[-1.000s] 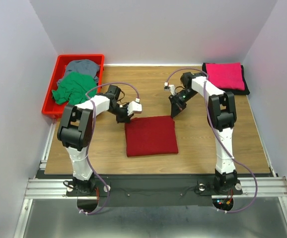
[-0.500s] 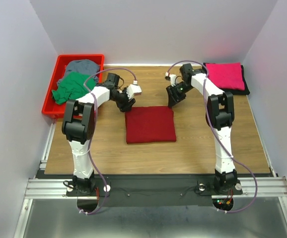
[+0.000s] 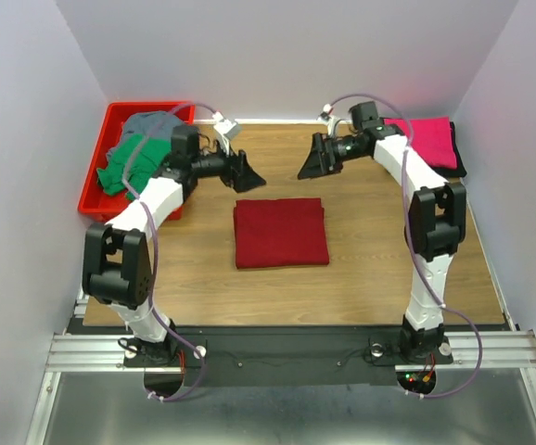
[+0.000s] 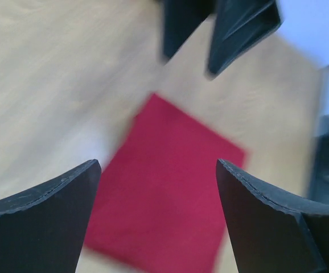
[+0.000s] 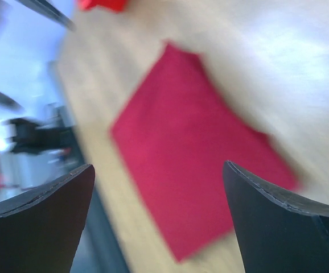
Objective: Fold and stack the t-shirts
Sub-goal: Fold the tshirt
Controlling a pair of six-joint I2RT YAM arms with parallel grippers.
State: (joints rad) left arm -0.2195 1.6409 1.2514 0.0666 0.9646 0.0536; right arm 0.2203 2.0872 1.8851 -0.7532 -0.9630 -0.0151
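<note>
Left gripper (image 3: 248, 174): jaws spread wide, empty; hangs over table (image 3: 370, 264) just beyond far-left corner of dark red t-shirt (image 3: 281, 232), clear of cloth. Right gripper (image 3: 307, 167): jaws spread wide, empty, over bare wood beyond far-right corner. Grippers face each other across gap. Dark red t-shirt: folded rectangle, flat at table centre, edges straight, bare wood on all sides. Pink t-shirt (image 3: 424, 141): folded, atop black t-shirt (image 3: 459, 168), far-right corner. Green t-shirt (image 3: 136, 159) and grey t-shirt (image 3: 157, 122): crumpled in red tray (image 3: 88, 198), far-left.

Both wrist views are blurred; the black t-shirt (image 3: 455, 171) shows only an edge under the bright pink t-shirt (image 3: 430, 139).
</note>
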